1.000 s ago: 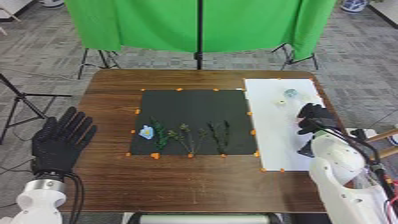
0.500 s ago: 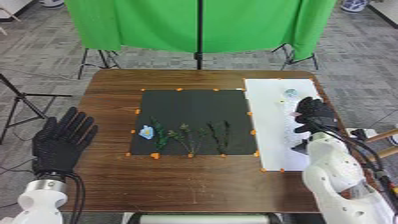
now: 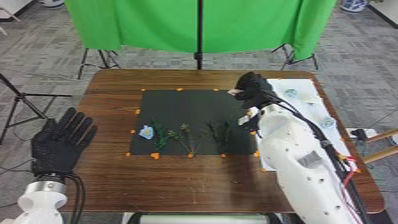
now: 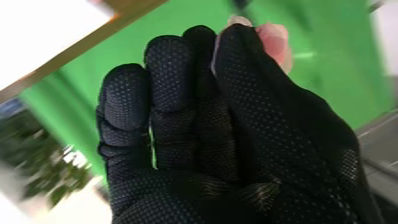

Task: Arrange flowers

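right hand (image 3: 256, 89): fingers pinching pink flower (image 4: 278, 44), at black sheet's (image 3: 191, 110) far right corner
left hand (image 3: 59, 142): open, fingers straight, at table's (image 3: 178, 185) left edge
blue flower (image 3: 147, 132): on black sheet, near left edge

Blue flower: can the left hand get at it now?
Likely yes: the blue flower lies on the black sheet toward the left hand; right hand is by the far right corner, out of the way.

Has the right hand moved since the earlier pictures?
Yes, the right hand moved left, from the white sheet to the far right corner of the black sheet.
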You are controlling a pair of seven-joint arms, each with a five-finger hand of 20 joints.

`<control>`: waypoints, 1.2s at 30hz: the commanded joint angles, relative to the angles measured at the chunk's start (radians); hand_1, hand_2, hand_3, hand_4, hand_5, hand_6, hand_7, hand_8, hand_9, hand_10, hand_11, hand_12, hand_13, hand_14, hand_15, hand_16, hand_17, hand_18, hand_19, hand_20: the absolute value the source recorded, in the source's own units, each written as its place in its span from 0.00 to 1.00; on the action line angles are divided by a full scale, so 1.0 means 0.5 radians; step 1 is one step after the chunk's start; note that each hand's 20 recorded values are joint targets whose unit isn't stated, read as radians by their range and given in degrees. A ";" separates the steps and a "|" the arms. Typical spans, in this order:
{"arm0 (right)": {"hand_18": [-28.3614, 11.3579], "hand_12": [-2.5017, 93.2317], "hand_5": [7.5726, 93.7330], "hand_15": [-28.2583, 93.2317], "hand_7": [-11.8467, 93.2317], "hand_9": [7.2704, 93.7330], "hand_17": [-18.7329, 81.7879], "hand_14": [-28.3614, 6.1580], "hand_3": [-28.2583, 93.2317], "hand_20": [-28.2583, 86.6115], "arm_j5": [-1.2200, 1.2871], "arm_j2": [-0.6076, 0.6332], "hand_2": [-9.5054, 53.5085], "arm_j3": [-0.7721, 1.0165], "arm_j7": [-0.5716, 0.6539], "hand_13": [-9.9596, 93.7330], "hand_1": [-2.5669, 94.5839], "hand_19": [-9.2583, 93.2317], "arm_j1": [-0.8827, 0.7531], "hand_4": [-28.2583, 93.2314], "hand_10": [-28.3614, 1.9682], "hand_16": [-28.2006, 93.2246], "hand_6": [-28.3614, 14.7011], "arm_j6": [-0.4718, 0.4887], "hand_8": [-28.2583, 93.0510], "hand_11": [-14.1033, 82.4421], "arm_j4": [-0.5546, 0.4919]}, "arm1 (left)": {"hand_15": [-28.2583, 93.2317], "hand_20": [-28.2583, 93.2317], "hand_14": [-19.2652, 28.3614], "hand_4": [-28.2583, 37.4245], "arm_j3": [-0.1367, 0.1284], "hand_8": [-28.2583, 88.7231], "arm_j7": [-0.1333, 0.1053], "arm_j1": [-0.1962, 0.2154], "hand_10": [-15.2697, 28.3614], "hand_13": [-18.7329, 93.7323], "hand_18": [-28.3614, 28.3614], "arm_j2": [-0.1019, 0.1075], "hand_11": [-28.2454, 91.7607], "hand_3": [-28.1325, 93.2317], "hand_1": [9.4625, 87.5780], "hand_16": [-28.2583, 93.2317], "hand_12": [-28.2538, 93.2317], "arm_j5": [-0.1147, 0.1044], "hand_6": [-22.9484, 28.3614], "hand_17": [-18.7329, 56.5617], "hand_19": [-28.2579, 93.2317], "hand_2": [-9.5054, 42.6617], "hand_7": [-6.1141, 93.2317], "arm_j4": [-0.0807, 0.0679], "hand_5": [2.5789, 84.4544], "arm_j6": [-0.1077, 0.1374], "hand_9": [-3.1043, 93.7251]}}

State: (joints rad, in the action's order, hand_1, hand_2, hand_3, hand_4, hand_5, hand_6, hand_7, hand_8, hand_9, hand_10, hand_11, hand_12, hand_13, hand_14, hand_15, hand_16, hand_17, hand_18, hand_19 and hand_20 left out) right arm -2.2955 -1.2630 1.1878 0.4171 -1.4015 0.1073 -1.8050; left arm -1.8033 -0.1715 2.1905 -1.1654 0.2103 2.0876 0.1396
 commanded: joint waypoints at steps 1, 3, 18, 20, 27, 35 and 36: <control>0.27 0.54 0.67 0.64 0.52 0.78 0.54 0.63 0.79 0.62 -0.238 -0.484 0.02 -0.408 -0.184 0.72 0.72 0.85 0.256 0.00 0.54 0.61 0.62 0.364 0.29 0.33 0.293 | 0.56 0.39 0.72 0.07 0.036 0.18 -0.012 0.050 0.68 0.45 0.76 -0.023 0.39 0.84 0.26 0.21 0.35 -0.011 0.61 0.20 0.49 0.44 0.15 0.000 0.51 -0.010 0.45; 0.27 0.54 0.68 0.64 0.52 0.78 0.55 0.63 0.79 0.62 -0.310 -0.573 0.02 -0.443 -0.208 0.72 0.72 0.85 0.306 0.00 0.54 0.61 0.61 0.374 0.29 0.33 0.383 | 0.56 0.39 0.72 0.07 0.050 0.18 -0.026 0.033 0.68 0.44 0.76 0.003 0.39 0.84 0.26 0.21 0.35 -0.008 0.61 0.20 0.49 0.44 0.15 -0.004 0.51 -0.015 0.45; 0.26 0.53 0.69 0.64 0.50 0.79 0.55 0.62 0.79 0.61 -1.113 -1.036 0.02 -0.465 -0.333 0.72 0.72 0.86 0.404 0.00 0.53 0.61 0.60 0.375 0.29 0.32 0.966 | 0.55 0.39 0.72 0.07 0.193 0.18 -0.159 -0.120 0.69 0.45 0.76 0.125 0.39 0.84 0.26 0.21 0.35 -0.070 0.61 0.20 0.49 0.44 0.16 -0.043 0.51 -0.077 0.45; 0.26 0.52 0.69 0.64 0.50 0.79 0.55 0.62 0.79 0.61 -1.193 -1.075 0.02 -0.421 -0.353 0.72 0.72 0.86 0.371 0.00 0.53 0.60 0.60 0.376 0.29 0.32 0.986 | 0.55 0.39 0.72 0.07 0.215 0.18 -0.132 -0.152 0.69 0.45 0.76 0.147 0.39 0.84 0.26 0.21 0.35 -0.059 0.61 0.20 0.49 0.44 0.15 -0.048 0.51 -0.087 0.45; 0.25 0.51 0.68 0.64 0.47 0.78 0.55 0.63 0.80 0.60 -1.265 -1.112 0.01 -0.403 -0.360 0.72 0.71 0.86 0.364 0.00 0.52 0.60 0.58 0.390 0.28 0.31 1.016 | 0.56 0.39 0.72 0.07 0.239 0.18 -0.110 -0.190 0.68 0.45 0.76 0.160 0.39 0.84 0.26 0.22 0.35 -0.161 0.61 0.20 0.49 0.43 0.16 -0.056 0.51 -0.045 0.45; 0.23 0.47 0.67 0.64 0.42 0.77 0.55 0.61 0.79 0.59 -1.293 -1.083 0.00 -0.411 -0.389 0.71 0.70 0.86 0.345 0.00 0.50 0.59 0.56 0.342 0.25 0.28 1.023 | 0.56 0.39 0.72 0.06 0.216 0.18 -0.156 -0.173 0.69 0.45 0.76 0.152 0.40 0.84 0.25 0.21 0.35 -0.199 0.61 0.20 0.49 0.43 0.16 -0.050 0.51 -0.045 0.45; 0.22 0.47 0.67 0.64 0.41 0.77 0.54 0.61 0.79 0.58 -1.282 -1.077 0.00 -0.412 -0.374 0.71 0.70 0.86 0.353 0.00 0.50 0.59 0.56 0.353 0.24 0.28 1.023 | 0.56 0.39 0.72 0.06 0.218 0.18 -0.148 -0.182 0.69 0.45 0.76 0.149 0.40 0.84 0.25 0.22 0.35 -0.205 0.61 0.20 0.49 0.43 0.16 -0.053 0.51 -0.048 0.45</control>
State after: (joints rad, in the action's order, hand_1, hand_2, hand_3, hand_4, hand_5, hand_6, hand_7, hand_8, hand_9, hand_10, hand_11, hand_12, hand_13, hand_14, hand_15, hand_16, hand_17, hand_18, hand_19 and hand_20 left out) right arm -2.9276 -1.8029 0.9839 0.2264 -1.2228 0.3060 -1.2980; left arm -1.6881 -0.2418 2.0850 -1.0851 0.1220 2.0641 0.1169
